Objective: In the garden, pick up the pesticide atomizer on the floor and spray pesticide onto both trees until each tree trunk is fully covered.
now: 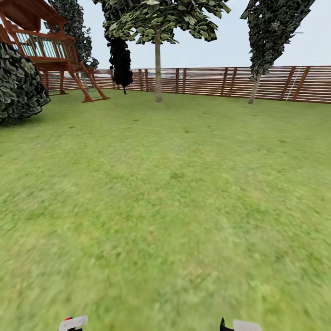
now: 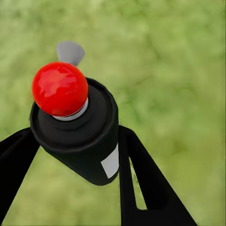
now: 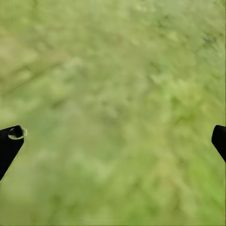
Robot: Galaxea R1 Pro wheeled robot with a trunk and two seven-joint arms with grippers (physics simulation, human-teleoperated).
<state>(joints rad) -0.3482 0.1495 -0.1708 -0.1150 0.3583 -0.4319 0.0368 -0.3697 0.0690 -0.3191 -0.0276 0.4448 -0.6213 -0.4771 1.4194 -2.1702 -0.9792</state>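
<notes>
In the left wrist view the pesticide atomizer (image 2: 92,120), a black can with a round red tip (image 2: 60,88), sits clamped between my left gripper's (image 2: 77,141) black fingers over grass. At the bottom edge of the head view that left gripper (image 1: 72,323) shows with a red speck beside it. My right gripper (image 1: 240,325) is low on the right. Seen from the right wrist, the right gripper (image 3: 117,136) is open over bare grass, fingers wide apart. Two trees stand far off by the fence: one trunk (image 1: 158,69) straight ahead, a leaning trunk (image 1: 254,89) to the right. No mist shows.
Green lawn (image 1: 174,193) stretches ahead to a brown slat fence (image 1: 207,82). A wooden play tower (image 1: 50,50) and a round bush (image 1: 18,85) stand at the far left. A slim dark tree (image 1: 121,59) rises by the fence.
</notes>
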